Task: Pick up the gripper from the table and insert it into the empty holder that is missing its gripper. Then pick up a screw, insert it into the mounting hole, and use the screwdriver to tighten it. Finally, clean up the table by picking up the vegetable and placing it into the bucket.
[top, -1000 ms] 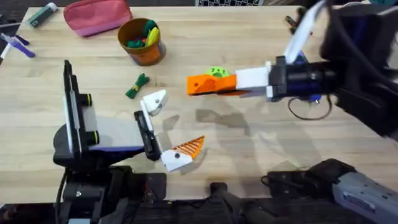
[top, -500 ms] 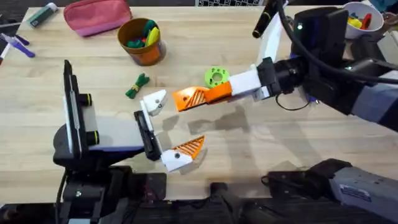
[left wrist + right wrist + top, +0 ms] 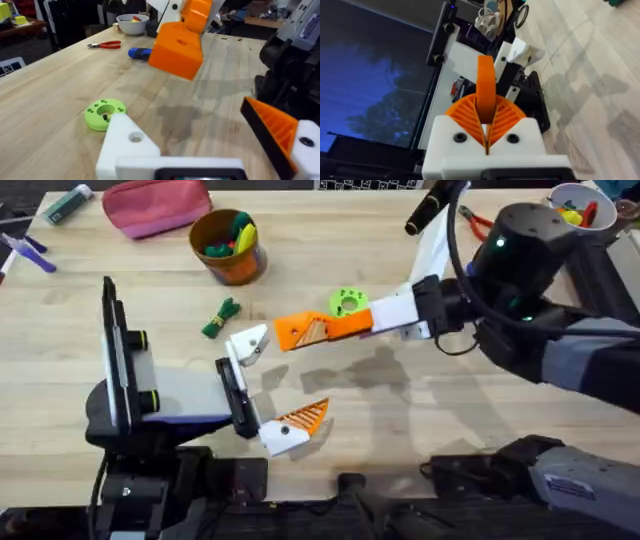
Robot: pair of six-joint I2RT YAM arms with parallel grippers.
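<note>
My right gripper is shut on the gripper, a small orange wedge standing between its ribbed pads. It hovers just right of the holder, the bare white finger of my left gripper, which is open. The left wrist view has the holder in front and the right gripper close above it. The blue screwdriver lies farther back on the table. The vegetable lies left of the holder, and the bucket stands behind it. I cannot make out a screw.
A green disc lies just behind the right gripper. Red pliers and a white bowl are at the far right. A pink pouch sits at the back left, with pens near the left edge.
My right gripper has carried the orange wedge leftward and is still moving, close beside the bare holder. The left arm has not moved.
</note>
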